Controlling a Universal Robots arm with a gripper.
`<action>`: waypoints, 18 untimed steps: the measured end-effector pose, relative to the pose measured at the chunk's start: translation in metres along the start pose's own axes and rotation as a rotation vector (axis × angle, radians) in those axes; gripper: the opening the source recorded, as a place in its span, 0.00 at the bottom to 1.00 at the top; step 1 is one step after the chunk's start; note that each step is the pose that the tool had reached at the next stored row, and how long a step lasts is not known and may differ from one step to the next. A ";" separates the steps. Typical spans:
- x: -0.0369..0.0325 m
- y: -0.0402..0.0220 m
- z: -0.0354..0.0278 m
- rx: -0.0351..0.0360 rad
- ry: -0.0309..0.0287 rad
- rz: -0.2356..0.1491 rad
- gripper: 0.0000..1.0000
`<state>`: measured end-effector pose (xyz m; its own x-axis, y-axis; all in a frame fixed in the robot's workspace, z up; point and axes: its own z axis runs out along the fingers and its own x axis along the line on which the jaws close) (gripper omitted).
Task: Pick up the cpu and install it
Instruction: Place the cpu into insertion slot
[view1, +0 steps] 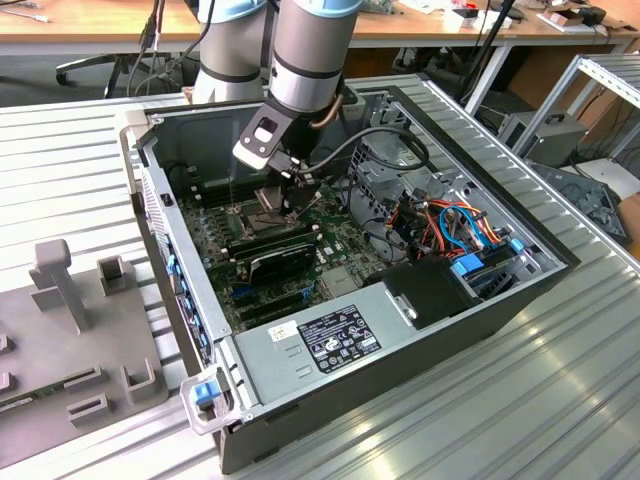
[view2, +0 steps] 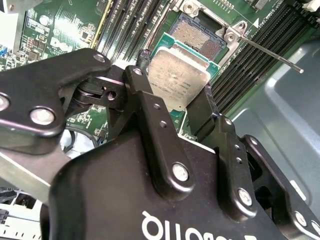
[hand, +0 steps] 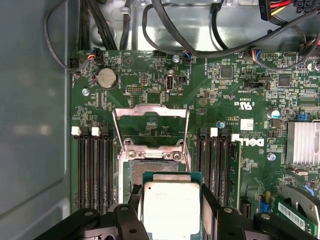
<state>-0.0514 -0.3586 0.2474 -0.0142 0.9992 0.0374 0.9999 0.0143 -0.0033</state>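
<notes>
The cpu (view2: 176, 80) (hand: 171, 207) is a thin square chip with a pale silver face and a green rim. My gripper (view2: 172, 107) (hand: 171, 212) is shut on it, one black finger on each side edge. In both wrist views the chip hangs just above the open socket (view2: 200, 37) (hand: 150, 167), whose contact field shows beyond it. The socket's metal frame (hand: 150, 127) is hinged back and its lever (view2: 270, 52) sticks out to one side. In the exterior view the gripper (view1: 285, 195) is down inside the computer case over the green motherboard (view1: 330, 250).
Dark memory slots (hand: 92, 170) (hand: 217, 165) flank the socket on both sides. Black cables (hand: 165, 30) cross the board's far edge, and a finned heatsink (hand: 302, 142) sits off to one side. The case wall (view1: 180, 270) and drive bay with coloured wires (view1: 450, 225) enclose the board.
</notes>
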 end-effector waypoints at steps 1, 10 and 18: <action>0.0001 0.0000 0.0003 0.0000 0.0000 0.000 0.55; 0.0016 -0.0011 0.0030 -0.0001 0.0002 0.000 0.55; 0.0059 -0.0019 0.0072 -0.0001 0.0001 0.000 0.55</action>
<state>-0.0534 -0.3525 0.2404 -0.0144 0.9992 0.0375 0.9999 0.0146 -0.0033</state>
